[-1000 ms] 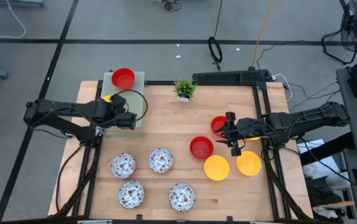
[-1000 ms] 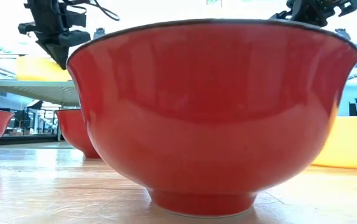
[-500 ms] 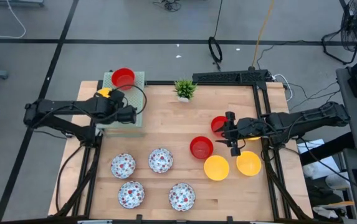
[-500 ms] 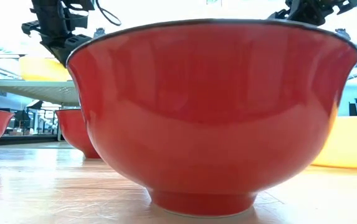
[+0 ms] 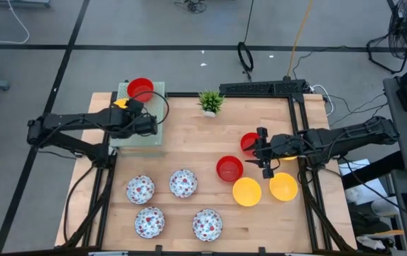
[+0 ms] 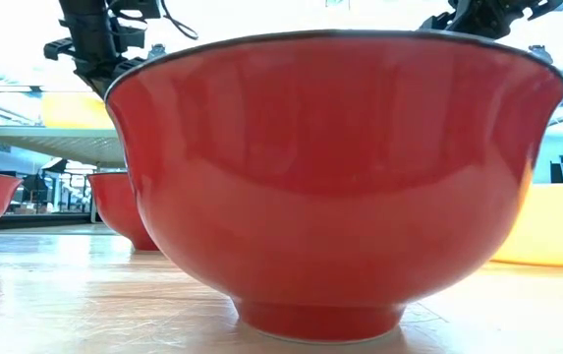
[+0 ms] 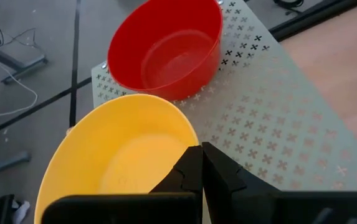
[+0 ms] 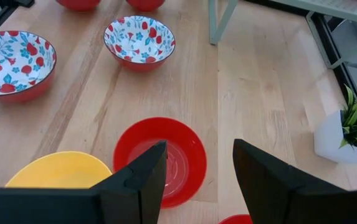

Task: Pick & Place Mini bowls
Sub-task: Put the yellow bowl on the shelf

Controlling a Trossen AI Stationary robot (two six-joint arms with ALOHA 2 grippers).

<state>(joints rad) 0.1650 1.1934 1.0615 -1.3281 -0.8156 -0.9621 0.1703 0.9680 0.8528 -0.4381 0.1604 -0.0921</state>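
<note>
My left gripper is shut on a plain yellow bowl over the far-left platform, beside a red bowl that stands on its foot on the green patterned top. My right gripper is open and hovers above a red bowl on the right of the table; its fingers touch nothing. Another red bowl and two yellow bowls stand close by. Several white floral bowls sit near the front left. The low view is filled by one red bowl. My left gripper pinches the yellow bowl's rim on the side nearest the wrist, one finger inside the bowl and one outside. The fingers come in at a slant from the table's left side. The bowl juts out beyond the fingers, open side up and slightly tilted, above the platform's far-left part.
A small green potted plant stands at the far edge, middle. The raised platform has a leg on the wood. Bare wood lies between the floral bowls and the red bowls. Cables and a dark rail run behind the table.
My left gripper has carried the yellow bowl toward the table's far edge, farther over the patterned platform and closer to the red bowl there, staying shut on it. My right gripper has kept still.
</note>
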